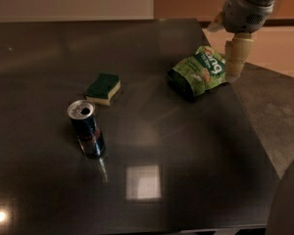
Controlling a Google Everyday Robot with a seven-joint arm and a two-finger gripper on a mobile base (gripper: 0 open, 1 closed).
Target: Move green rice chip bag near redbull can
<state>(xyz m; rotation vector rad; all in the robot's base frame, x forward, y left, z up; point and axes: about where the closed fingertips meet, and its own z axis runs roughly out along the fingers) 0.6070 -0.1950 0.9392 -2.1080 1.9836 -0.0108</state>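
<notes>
The green rice chip bag (198, 72) lies crinkled on the dark table (186, 175) at the back right, its dark green end pointing front-left. The redbull can (86, 129) stands upright at the front left, well away from the bag, with its silver top and opening showing. My gripper (234, 65) hangs down from the grey arm (247, 6) at the top right. It sits right at the bag's right end, at or just over the table's right edge. I cannot tell whether it touches the bag.
A yellow sponge with a dark green top (103, 88) lies between the can and the bag, just behind the can. The table's right edge runs diagonally past the bag, with grey floor (279, 111) beyond. A rounded grey shape (289, 204) fills the bottom right corner.
</notes>
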